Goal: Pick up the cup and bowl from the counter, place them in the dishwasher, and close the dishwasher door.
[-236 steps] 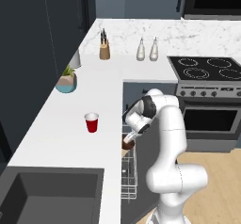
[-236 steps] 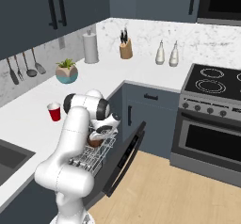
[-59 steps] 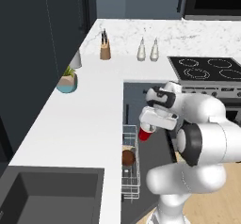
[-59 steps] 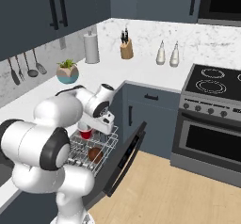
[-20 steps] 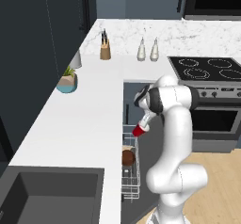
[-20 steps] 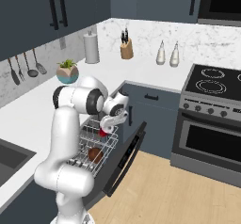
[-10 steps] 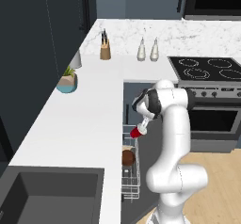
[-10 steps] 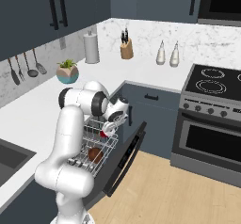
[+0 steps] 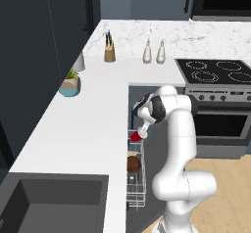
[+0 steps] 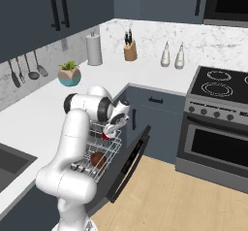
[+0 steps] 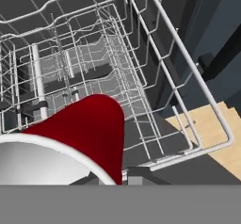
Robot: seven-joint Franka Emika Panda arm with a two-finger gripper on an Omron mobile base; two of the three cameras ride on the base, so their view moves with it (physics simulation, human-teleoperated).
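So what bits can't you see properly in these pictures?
- Fingers: in the hand view only their tips show, at the bottom.
- Bowl: in the left base view, the counter's edge hides its left side.
- Dishwasher door: in the right base view, seen edge-on.

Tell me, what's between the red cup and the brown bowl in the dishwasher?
Just white wire rack and air. In the left base view the cup, held in the gripper, hangs above the rack, and the bowl sits farther along it, apart.
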